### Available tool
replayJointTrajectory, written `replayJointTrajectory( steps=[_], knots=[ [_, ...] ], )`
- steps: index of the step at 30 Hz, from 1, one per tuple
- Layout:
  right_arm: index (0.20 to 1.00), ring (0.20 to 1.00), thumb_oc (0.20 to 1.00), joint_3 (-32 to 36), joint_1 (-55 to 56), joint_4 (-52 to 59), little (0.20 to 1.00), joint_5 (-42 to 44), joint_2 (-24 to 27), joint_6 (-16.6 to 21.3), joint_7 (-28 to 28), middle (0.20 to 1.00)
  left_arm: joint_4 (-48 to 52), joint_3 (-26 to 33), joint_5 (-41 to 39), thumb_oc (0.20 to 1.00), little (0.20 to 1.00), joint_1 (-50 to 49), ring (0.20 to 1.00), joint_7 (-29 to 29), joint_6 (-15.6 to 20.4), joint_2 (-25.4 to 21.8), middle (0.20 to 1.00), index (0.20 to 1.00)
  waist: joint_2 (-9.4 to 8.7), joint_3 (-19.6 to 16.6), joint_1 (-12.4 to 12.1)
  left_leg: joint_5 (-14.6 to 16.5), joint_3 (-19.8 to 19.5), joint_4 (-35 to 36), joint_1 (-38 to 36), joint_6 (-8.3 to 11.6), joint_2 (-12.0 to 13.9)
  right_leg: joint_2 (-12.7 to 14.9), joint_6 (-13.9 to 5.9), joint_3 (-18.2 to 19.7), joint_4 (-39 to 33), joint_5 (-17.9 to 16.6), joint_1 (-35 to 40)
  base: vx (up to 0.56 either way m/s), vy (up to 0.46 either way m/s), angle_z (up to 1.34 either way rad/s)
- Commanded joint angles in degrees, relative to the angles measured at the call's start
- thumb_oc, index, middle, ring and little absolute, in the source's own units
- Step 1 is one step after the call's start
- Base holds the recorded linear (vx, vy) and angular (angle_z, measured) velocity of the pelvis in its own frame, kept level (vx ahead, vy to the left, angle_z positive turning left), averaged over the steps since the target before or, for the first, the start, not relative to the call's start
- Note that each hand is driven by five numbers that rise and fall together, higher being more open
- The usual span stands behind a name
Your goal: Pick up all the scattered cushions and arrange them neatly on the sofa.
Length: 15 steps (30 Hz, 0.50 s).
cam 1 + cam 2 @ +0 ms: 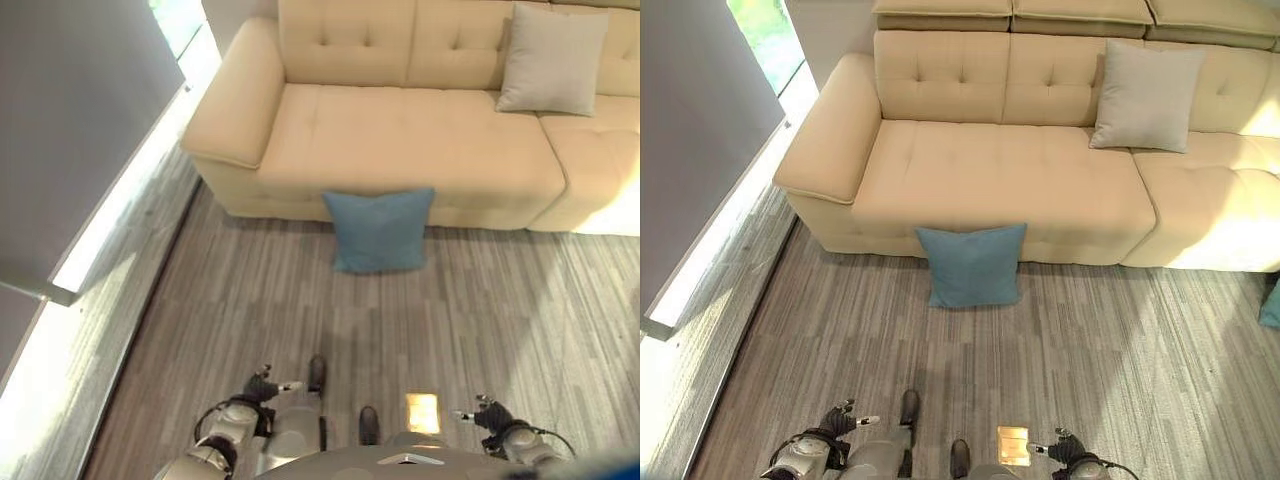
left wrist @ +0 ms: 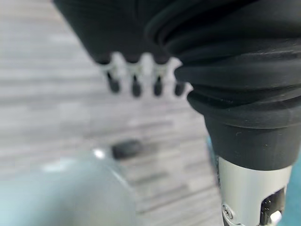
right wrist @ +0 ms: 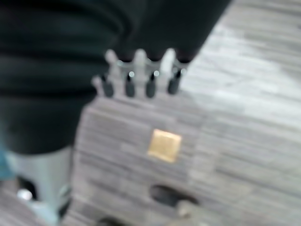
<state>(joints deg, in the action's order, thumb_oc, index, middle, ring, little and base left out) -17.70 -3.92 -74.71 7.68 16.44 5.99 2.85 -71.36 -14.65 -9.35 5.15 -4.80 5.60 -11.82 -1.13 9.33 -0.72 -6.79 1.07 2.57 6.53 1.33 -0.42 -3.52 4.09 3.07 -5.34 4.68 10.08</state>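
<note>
Your blue cushion (image 1: 381, 230) stands on the grey striped floor (image 1: 1120, 340), leaning against the front edge of the beige sofa (image 1: 1000, 170), while a grey cushion (image 1: 1146, 97) rests upright against the sofa's backrest. Another blue cushion (image 1: 1271, 304) peeks in at the floor's right edge. Your left hand (image 1: 262, 385) and right hand (image 1: 488, 413) hang low near the floor's near edge, fingers loosely straight, holding nothing.

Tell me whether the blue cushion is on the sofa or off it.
Off it. The blue cushion stands on the floor, leaning against the sofa's front; only the grey cushion sits on the seat.
</note>
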Motion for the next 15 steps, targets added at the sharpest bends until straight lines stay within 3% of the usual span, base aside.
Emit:
replayJointTrajectory(
  steps=[1,2,5,7,9,10,13,15],
  knots=[
    [1.000,1.000,1.000,-0.1,0.5,2.4,1.000,0.0,0.7,0.1,0.0,1.000,-2.2,-1.7,1.6,1.000,1.000,1.1,1.000,0.6,0.4,0.0,1.000,1.000,-2.17,-1.0,-1.2,4.7,-0.6,-1.2,-4.2,-1.50,-2.5,3.0,-8.10,3.9,9.8,0.7,-3.0,0.22,0.183,-0.27],
    [1.000,1.000,1.000,-0.2,-0.2,2.8,1.000,-0.3,0.5,0.2,-0.2,1.000,-2.2,-1.8,2.2,1.000,1.000,1.5,1.000,0.8,0.3,-0.3,1.000,1.000,-1.64,-0.7,-1.2,5.6,-0.2,-0.7,-5.7,-2.60,-2.7,3.7,-9.43,3.7,18.0,-0.5,-6.2,0.19,0.165,-0.14],
    [1.000,1.000,1.000,-1.1,-1.9,4.5,1.000,-0.6,0.4,0.4,-0.2,1.000,-1.5,-2.6,2.4,1.000,1.000,2.8,1.000,0.8,0.2,-1.2,1.000,1.000,-0.43,1.5,0.0,7.4,-0.5,-0.7,-9.1,-3.73,-2.3,4.2,-10.67,3.1,30.2,-4.4,-13.7,0.17,0.114,-0.05],
    [1.000,1.000,1.000,-1.1,-2.0,4.4,1.000,-0.7,0.5,0.4,-0.1,1.000,-1.5,-2.7,2.6,1.000,1.000,2.9,1.000,0.9,0.2,-1.2,1.000,1.000,-0.15,1.5,0.4,8.1,-0.7,-0.6,-10.0,-3.73,-2.2,4.1,-10.41,2.4,29.5,-3.8,-15.0,0.14,0.050,0.00],
    [1.000,1.000,1.000,-1.1,-2.1,4.2,1.000,-1.2,0.8,0.4,-0.3,1.000,-1.7,-2.7,2.9,1.000,1.000,2.9,1.000,1.0,0.3,-1.4,1.000,1.000,0.31,1.0,0.6,9.1,-0.5,0.3,-11.9,-3.51,-2.2,3.8,-9.78,0.4,24.5,-2.6,-17.3,0.26,-0.022,-0.12],
    [1.000,1.000,1.000,-1.3,-2.3,4.1,1.000,-2.1,0.9,0.4,-0.2,1.000,-2.0,-2.4,3.4,1.000,1.000,2.8,1.000,1.2,0.6,-1.5,1.000,1.000,-0.08,0.7,0.9,10.5,-0.3,1.2,-14.1,-3.18,-3.0,4.0,-10.10,-2.4,14.2,-4.9,-19.2,0.38,-0.075,-0.23],
    [1.000,1.000,1.000,-1.3,-2.2,4.1,1.000,-2.2,0.9,0.5,-0.5,1.000,-2.4,-1.7,3.5,1.000,1.000,2.7,1.000,1.3,0.6,-1.4,1.000,1.000,-0.05,1.1,2.1,11.4,-1.3,1.7,-16.4,-2.90,-3.1,3.0,-10.60,-0.9,7.8,-8.1,-19.8,0.26,-0.067,-0.38],
    [1.000,1.000,1.000,-1.0,-1.8,4.1,1.000,-2.3,0.9,0.3,-0.6,1.000,-2.7,-1.7,3.7,1.000,1.000,2.7,1.000,1.4,0.6,-1.4,1.000,1.000,-0.07,1.0,3.2,12.2,-2.1,1.6,-17.9,-2.28,-2.8,2.7,-11.10,0.4,7.3,-8.9,-20.5,0.28,-0.104,0.16]
  ],
)
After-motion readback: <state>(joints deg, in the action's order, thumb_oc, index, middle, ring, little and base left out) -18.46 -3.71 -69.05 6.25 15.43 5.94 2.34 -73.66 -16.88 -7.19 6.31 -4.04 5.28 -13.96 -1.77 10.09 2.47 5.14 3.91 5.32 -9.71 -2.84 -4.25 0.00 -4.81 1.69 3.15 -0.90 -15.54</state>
